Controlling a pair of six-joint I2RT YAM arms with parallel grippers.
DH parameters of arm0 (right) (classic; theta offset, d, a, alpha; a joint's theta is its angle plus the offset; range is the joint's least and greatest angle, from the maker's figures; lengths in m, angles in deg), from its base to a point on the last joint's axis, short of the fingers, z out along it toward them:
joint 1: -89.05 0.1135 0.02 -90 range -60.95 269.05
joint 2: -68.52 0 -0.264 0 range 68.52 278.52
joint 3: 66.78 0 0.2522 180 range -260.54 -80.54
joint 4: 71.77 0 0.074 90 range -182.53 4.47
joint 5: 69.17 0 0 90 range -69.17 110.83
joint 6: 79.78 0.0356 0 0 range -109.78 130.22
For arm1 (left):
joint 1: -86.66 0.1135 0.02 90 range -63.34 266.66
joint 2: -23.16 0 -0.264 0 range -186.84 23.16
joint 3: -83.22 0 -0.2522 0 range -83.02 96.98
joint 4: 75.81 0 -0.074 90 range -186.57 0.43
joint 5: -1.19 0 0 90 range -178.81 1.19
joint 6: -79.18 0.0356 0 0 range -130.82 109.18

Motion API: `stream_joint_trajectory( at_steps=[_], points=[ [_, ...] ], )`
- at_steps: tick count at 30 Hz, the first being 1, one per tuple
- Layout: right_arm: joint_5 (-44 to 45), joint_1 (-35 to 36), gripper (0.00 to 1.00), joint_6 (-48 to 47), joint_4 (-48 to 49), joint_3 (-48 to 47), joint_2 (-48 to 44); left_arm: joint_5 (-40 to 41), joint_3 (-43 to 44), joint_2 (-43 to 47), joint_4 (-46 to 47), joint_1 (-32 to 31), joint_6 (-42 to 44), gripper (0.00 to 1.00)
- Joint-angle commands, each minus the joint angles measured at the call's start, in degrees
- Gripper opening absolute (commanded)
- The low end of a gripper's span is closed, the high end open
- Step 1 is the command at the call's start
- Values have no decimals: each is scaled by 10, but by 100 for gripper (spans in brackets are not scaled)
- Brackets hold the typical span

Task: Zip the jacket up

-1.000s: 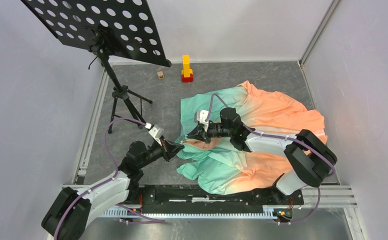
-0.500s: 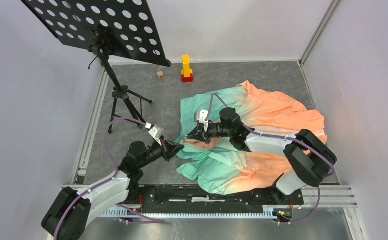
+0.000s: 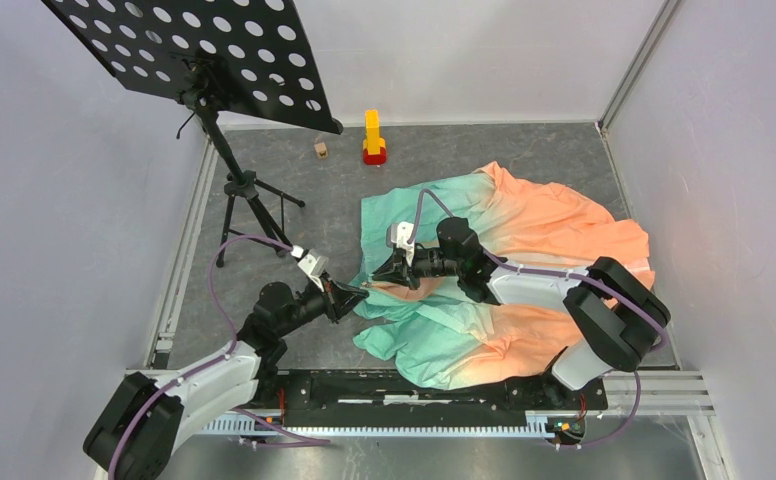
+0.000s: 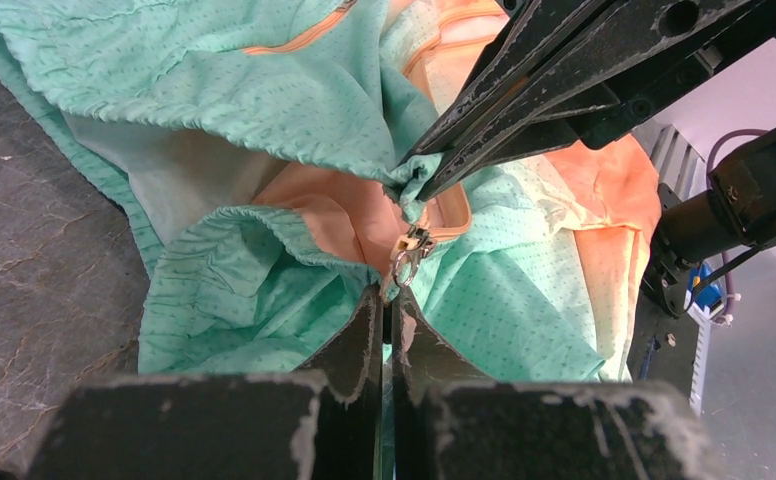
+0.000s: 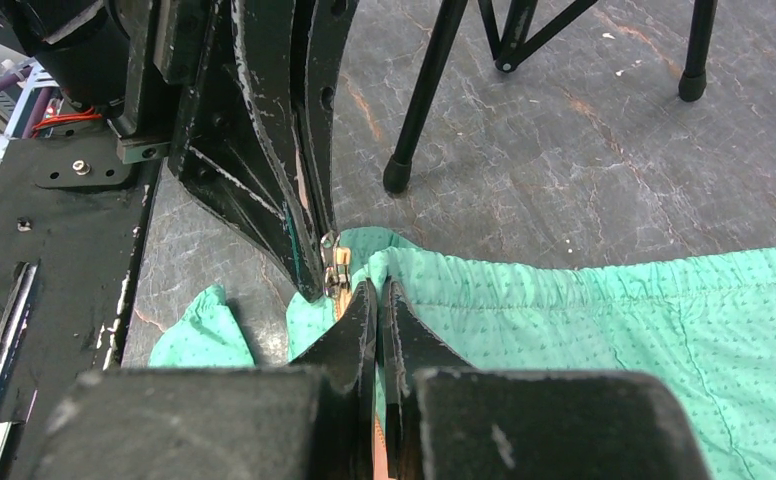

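Black hands (image 3: 362, 289) (image 3: 377, 272), two; jacket (image 3: 564, 225), one

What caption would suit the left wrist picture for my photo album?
Both shut on the mint-and-peach jacket, the left gripper and right gripper pinch fabric beside its zipper slider.

Pale walls (image 3: 464, 50) enclose a grey stone-look floor (image 3: 444, 150) (black perforated music stand (image 3: 204, 50) at left).

no readable text, labels, brands or numbers anywhere in the three views; nothing legible on the fabric, the arms or the floor items.
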Motion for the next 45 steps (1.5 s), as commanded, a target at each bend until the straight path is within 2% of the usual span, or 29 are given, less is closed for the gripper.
stream_joint_trajectory(
  at_steps=[1, 15, 22, 30, 45],
  points=[
    [-9, 5, 0, 14, 42, -13, -1, -4, 8, -8, 27, -2, 35, 2],
    [1, 18, 0, 13, 28, -27, 8, -1, 9, -3, 20, -2, 34, 2],
    [40, 26, 0, 25, 26, -32, 8, 0, 8, 0, 18, -2, 33, 2],
    [74, 34, 0, 71, 58, -26, 2, 8, 15, -8, 8, -2, 21, 2],
    [59, 53, 0, 153, 107, -56, 44, 15, 31, -44, 25, -9, -4, 2]
  ],
)
